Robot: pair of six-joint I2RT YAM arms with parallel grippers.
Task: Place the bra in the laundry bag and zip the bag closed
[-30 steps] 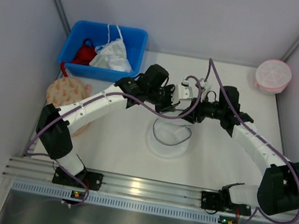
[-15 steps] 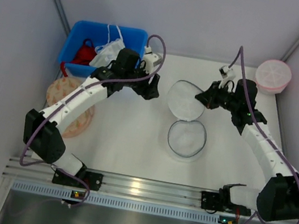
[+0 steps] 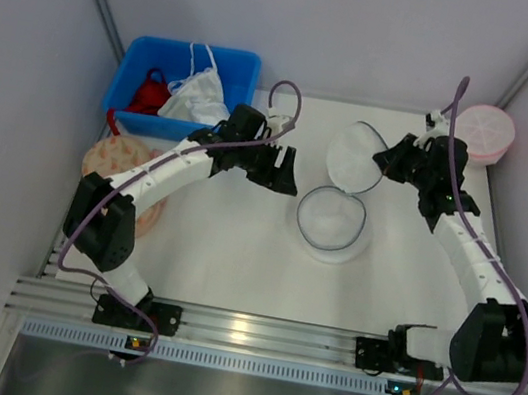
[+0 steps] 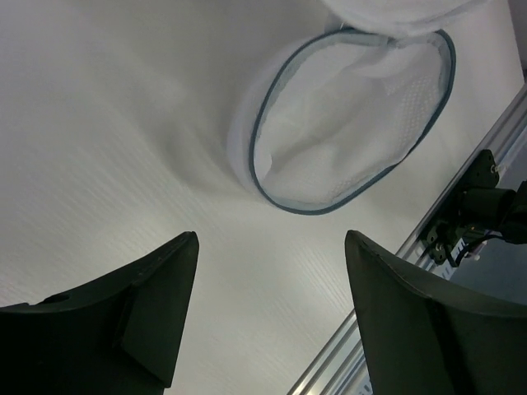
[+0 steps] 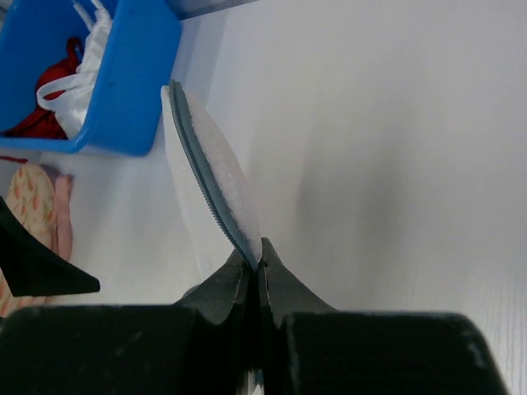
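The laundry bag (image 3: 329, 219), white mesh with a dark rim, lies open at the table's middle. Its round lid flap (image 3: 355, 156) stands up, pinched at the zipper edge by my right gripper (image 3: 383, 163), which is shut on it (image 5: 254, 257). The flap (image 5: 212, 177) rises edge-on from those fingers. My left gripper (image 3: 285, 178) hovers open just left of the bag, holding nothing. In the left wrist view the bag's open mouth (image 4: 354, 123) lies beyond the open gripper (image 4: 272, 239). The dark-red bra (image 3: 148, 93) lies in the blue bin (image 3: 126, 83), also visible in the right wrist view (image 5: 43, 122).
A white garment (image 3: 200, 96) with strings shares the blue bin at the back left. A beige patterned disc (image 3: 119, 165) lies left of the left arm. A pink round mesh bag (image 3: 483, 133) sits at the back right corner. The aluminium rail (image 3: 242, 331) runs along the near edge.
My left gripper opened, let go of the bag and swung left. My right gripper shut on the lid edge and pulled it up and back to the right, opening the bag.
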